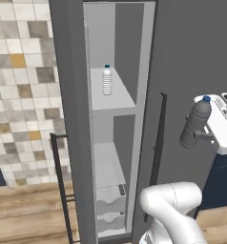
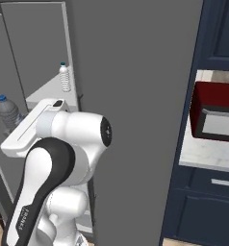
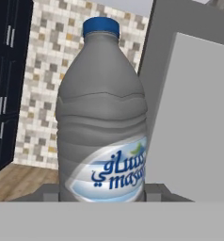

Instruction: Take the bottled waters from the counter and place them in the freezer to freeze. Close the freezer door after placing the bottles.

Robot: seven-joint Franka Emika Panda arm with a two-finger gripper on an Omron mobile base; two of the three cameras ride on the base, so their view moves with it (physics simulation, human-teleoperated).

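grey bottle (image 3: 102, 117): smoky, blue cap, label with blue script
gripper (image 1: 197, 136): fingers clamped tight round that bottle
ribbed bottle (image 1: 107, 80): upright on freezer (image 1: 116, 102) shelf

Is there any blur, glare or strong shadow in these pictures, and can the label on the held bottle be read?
Left base view: flat even light, soft shading inside the freezer, no glare. Right base view: sharp, no hard shadows. Hand view: grey bottle looms large, its label partly readable and cut off at the bottom.

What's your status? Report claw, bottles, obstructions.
Claw shut on grey bottle. Ribbed bottle on freezer shelf. Freezer door open, path unobstructed.
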